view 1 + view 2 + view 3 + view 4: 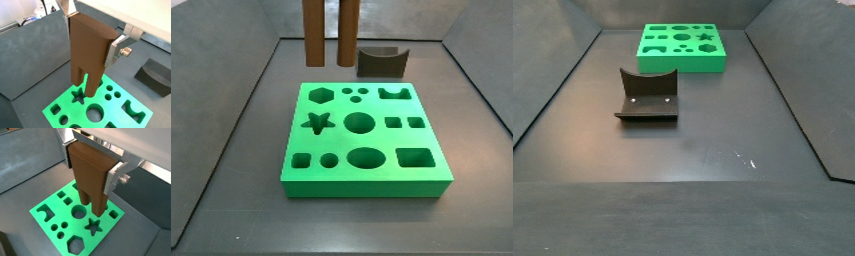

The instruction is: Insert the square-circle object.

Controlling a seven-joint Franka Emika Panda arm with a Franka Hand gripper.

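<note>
Above the green board, the gripper clamped the top of the tall brown block, its silver fingers pressed to both faces. The block hung upright, its two prongs clear of the board's cutouts. A dark grey notched block sat beyond the board toward the bench's far edge.
</note>
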